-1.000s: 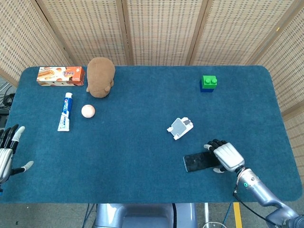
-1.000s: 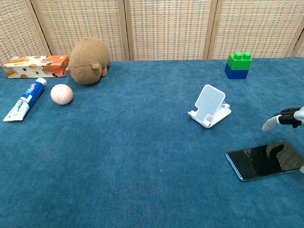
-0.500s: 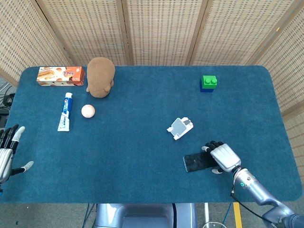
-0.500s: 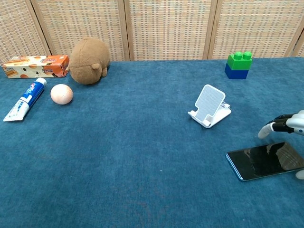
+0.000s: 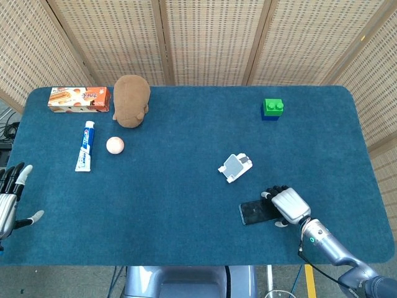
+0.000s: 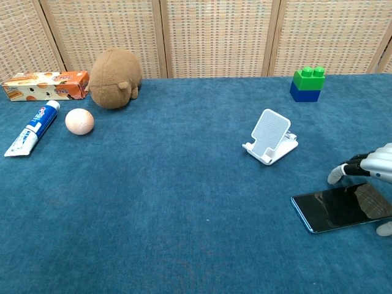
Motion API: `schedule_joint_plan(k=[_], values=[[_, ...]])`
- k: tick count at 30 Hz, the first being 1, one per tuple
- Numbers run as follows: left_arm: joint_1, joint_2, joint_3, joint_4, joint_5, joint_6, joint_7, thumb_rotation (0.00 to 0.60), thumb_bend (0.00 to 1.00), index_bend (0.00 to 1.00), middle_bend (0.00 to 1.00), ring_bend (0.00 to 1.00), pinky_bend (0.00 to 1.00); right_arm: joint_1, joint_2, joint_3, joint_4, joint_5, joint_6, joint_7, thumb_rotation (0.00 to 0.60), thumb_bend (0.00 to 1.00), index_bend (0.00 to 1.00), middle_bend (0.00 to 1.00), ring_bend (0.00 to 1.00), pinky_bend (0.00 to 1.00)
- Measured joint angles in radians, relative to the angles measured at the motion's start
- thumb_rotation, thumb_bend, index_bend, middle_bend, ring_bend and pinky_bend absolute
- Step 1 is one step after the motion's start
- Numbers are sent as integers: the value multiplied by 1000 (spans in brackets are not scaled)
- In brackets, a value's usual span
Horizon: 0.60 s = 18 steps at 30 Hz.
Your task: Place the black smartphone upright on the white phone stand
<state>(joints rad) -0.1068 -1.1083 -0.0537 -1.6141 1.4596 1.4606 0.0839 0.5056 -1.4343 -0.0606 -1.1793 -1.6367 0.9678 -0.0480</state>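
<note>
A: What's different nearest the robot?

B: The right robot hand (image 5: pixel 286 205) has crept leftward along the black smartphone (image 6: pixel 340 207) and dropped lower. A second ago it sat over the phone's right end; now it covers more of that end, with one fingertip at the far long edge and the thumb tip showing at the near edge in the chest view.

A: Is it gripping yet?

B: I can't tell. The fingers straddle the phone, but the phone lies flat on the bench (image 5: pixel 186 205) exactly where it was, so nothing has lifted. I'd judge the grasp is being set up, not completed.

A: And the other one?

B: The left robot hand (image 5: pixel 8 200) hasn't moved. It is released at the near left edge of the bench, fingers spread, holding nothing.

A: Further out?

B: The white phone stand (image 6: pixel 270 136) stands untouched just beyond the phone and to its left, its backrest tilted. The phone still has to be picked up, turned upright and carried that short way. At the far edge, the green block (image 6: pixel 307 83) and the plush toy (image 6: pixel 115 70) are unchanged.
</note>
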Motion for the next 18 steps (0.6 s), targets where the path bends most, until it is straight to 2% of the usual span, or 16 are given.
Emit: schedule_joint_plan(k=[3, 5, 13, 18], values=[[0, 1, 1, 0, 0, -1, -1, 600, 0, 0, 0, 0, 0, -1, -3, -5, 6, -10, 20, 16, 600, 278, 484, 502, 450, 434], [0, 1, 1, -1, 0, -1, -1, 600, 0, 0, 0, 0, 0, -1, -4, -9, 9, -20, 36, 26, 600, 303, 503, 522, 467, 444], [-1, -1, 1, -1, -2, -3, 3, 600, 0, 0, 0, 0, 0, -5, 21, -21, -12, -76, 136, 45, 600, 351, 509, 529, 468, 444], [-4, -1, 1, -1, -5, -10, 6, 600, 0, 0, 0, 0, 0, 2, 74, -7, -87, -102, 186, -4, 600, 352, 509, 529, 468, 444]])
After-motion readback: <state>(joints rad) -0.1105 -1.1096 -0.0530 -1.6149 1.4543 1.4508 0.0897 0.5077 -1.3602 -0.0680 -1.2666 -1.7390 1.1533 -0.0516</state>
